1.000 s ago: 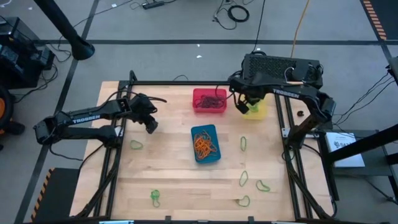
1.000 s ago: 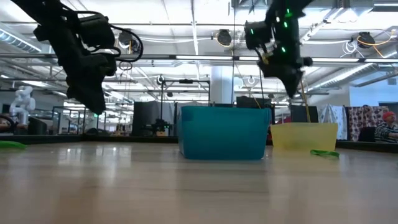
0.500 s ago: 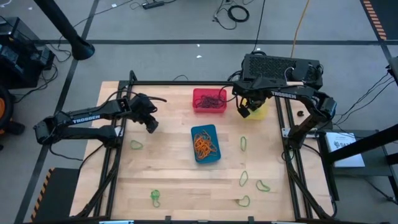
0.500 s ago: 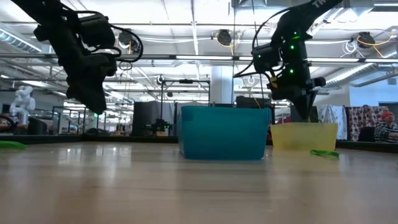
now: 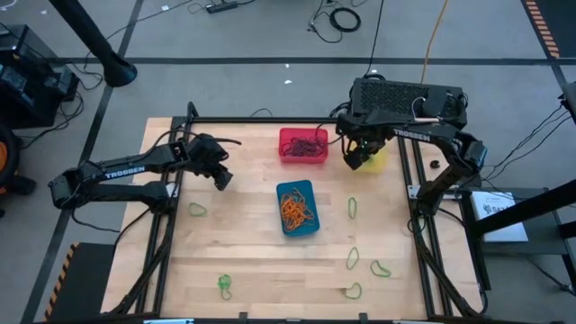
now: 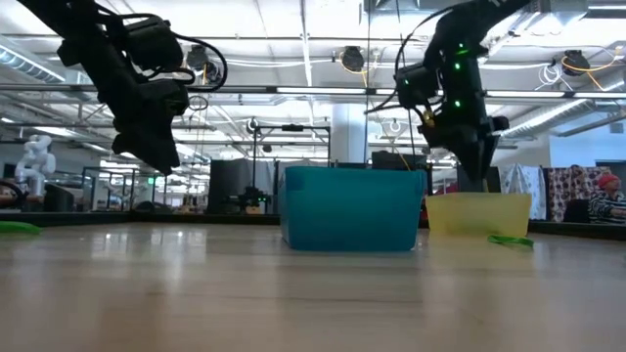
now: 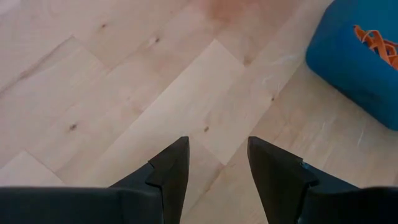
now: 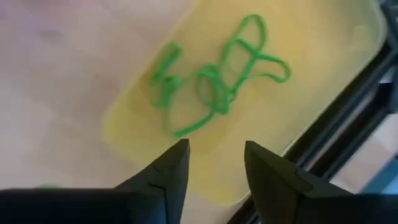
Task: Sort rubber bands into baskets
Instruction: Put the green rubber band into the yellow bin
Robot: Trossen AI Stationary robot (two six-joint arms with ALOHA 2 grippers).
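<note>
Green rubber bands (image 8: 217, 81) are lying tangled in the yellow basket (image 8: 323, 81) at the table's far right corner, with nothing gripping them. The right hand (image 8: 214, 165) is hovering just above that basket, its fingers standing apart and holding nothing. Beside it, the red basket (image 5: 303, 145) is holding dark bands (image 5: 306, 142), and nearer the table's middle the blue basket (image 5: 297, 208) is holding orange bands (image 5: 296, 209). More green loops are lying loose on the wooden table (image 5: 252, 261): one (image 5: 352, 208) just right of the blue basket, three (image 5: 367, 266) toward the near right, one (image 5: 197, 210) at the left and one (image 5: 224, 286) at the near left. The left hand (image 7: 214, 165) is hanging over bare wood left of the blue basket, fingers parted and empty.
</note>
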